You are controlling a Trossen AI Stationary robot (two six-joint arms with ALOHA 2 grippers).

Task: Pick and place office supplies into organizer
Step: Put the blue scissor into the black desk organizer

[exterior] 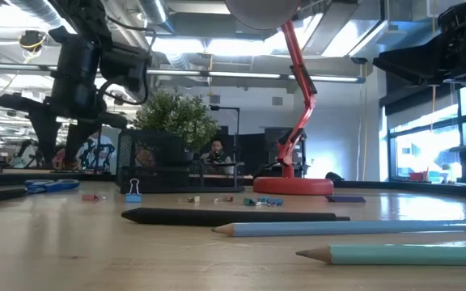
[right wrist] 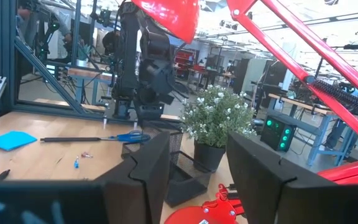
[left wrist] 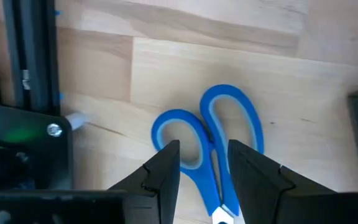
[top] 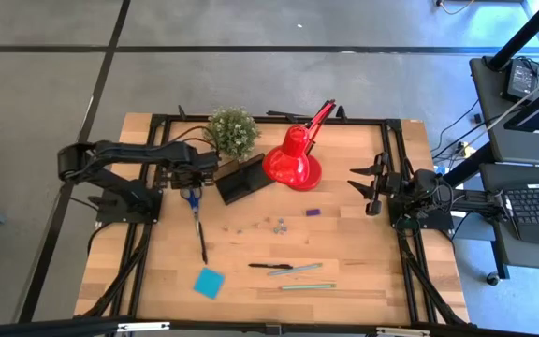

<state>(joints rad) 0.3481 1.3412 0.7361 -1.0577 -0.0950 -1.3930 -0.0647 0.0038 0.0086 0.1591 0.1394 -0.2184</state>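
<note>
The blue-handled scissors (top: 192, 199) lie flat on the wood near the table's left side, handles toward the far edge. My left gripper (top: 195, 178) hovers open just above the handles (left wrist: 209, 134), one finger on either side of them without touching. The low view shows that gripper (exterior: 59, 158) raised over the scissors (exterior: 51, 185). The black organizer (top: 242, 180) stands right of it, in front of the plant. My right gripper (top: 367, 187) waits open at the table's right side. Pens and pencils (top: 295, 270), a blue sticky pad (top: 209, 282), small clips (top: 274, 223) and a purple piece (top: 313, 212) lie loose on the table.
The red desk lamp (top: 293, 161) stands right of the organizer, and the potted plant (top: 232, 131) behind it. A black pen (top: 201, 239) lies just near of the scissors' tips. Black frame rails (top: 148, 234) run along the table's left and right sides.
</note>
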